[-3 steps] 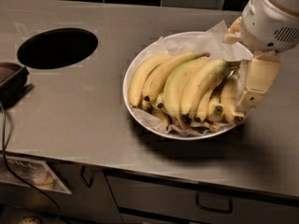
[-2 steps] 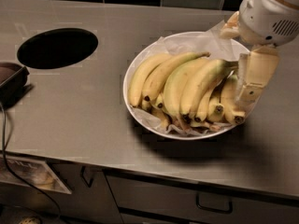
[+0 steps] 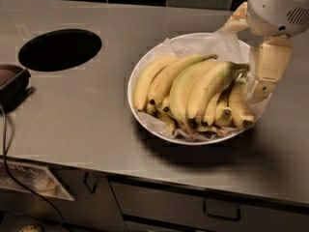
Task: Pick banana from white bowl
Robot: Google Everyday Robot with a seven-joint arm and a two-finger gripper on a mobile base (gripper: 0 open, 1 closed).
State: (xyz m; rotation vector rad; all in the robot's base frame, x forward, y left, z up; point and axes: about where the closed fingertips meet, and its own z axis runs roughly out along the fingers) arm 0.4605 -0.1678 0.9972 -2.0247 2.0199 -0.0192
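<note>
Gripper (image 3: pixel 260 88) at rim of white bowl (image 3: pixel 130 98), beside stem of banana (image 3: pixel 215 83); open. Probably firm, smooth, bruisable: best grasped mid-length, gently.

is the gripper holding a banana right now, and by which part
No: the gripper is at the right rim of the white bowl, beside the stem end of the banana; no hold shows.

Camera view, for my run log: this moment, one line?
cream gripper: at right rim | long greenish-yellow banana: in paper-lined white bowl
</note>
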